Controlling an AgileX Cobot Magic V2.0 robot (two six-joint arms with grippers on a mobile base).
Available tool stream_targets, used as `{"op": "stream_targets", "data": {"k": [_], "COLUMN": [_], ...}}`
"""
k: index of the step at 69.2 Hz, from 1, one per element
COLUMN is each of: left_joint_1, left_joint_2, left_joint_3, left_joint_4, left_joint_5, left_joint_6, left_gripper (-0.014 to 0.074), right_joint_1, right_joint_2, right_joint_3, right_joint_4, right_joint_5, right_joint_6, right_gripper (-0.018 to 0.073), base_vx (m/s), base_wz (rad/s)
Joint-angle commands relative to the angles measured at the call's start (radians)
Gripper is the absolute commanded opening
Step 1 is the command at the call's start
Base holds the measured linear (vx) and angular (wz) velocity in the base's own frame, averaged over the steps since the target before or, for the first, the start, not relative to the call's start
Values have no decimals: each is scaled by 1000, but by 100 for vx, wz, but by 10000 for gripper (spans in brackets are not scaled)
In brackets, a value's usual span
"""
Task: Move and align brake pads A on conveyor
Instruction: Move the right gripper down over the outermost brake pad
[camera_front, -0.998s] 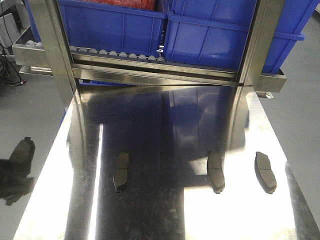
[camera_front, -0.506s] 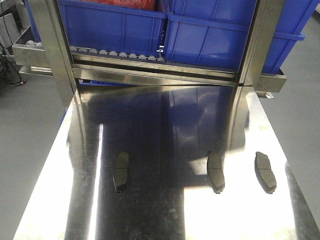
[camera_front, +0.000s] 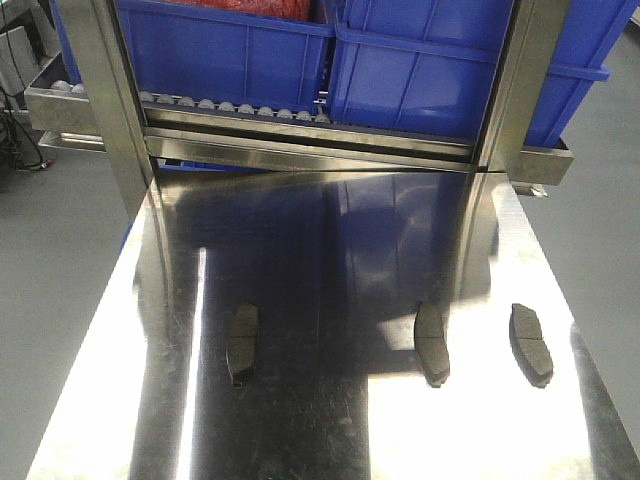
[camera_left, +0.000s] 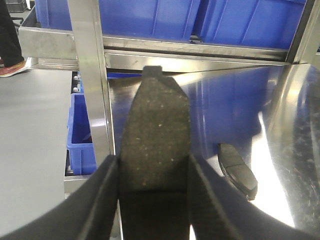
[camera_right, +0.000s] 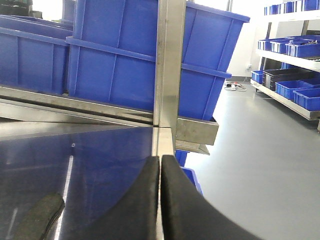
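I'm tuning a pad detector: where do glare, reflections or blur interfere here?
Front view: white glare bands on the steel tabletop crowd three pads; blue bins mirror in it. Left wrist view: the held pad is blurred, glare beside the lying pad. Right wrist view: the corner pad is soft.

Three brake pads (camera_front: 432, 343) flat, fourth pad (camera_left: 156, 135) clamped

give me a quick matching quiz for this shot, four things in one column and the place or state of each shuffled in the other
1. left gripper
2. right gripper
3. blue bins
4. steel tabletop

a. sitting on the roller rack
b. shut with nothing in it
c. clamped on a brake pad
d. carrying three loose pads

Pairs: 1-c, 2-b, 3-a, 4-d
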Motion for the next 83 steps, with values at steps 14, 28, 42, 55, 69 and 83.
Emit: {"op": "stream_targets", "data": {"k": [14,28,42,55,69,83], "left_joint_1": [-6,-6,-6,-6,-6,-6], "left_joint_2": [8,8,8,8,8,8], "left_joint_3": [-29,-29,-29,-29,-29,-29], "left_joint_4": [2,2,2,2,2,2], "left_joint_5": [-83,-78,-78,-78,-78,-78], "left_joint_6": [-4,-4,-4,-4,-4,-4], "left_gripper": [-6,-6,-6,-6,-6,-6], "right_joint_1": [1,1,1,1,1,1], "right_joint_2": [-15,-15,-15,80,321,558], "right_joint_3": [3,2,-11,-160,-354,-488], "right_joint_4": [-6,-7,45,55,54,54], "right_joint_5": [-75,-87,-198,-65,123,292], "right_joint_6": [1,-4,28,31,30,30], "right_gripper": [-10,-10,-10,-10,-10,-10], "base_vx": [0,0,0,0,0,0], "base_wz": [0,0,0,0,0,0]}}
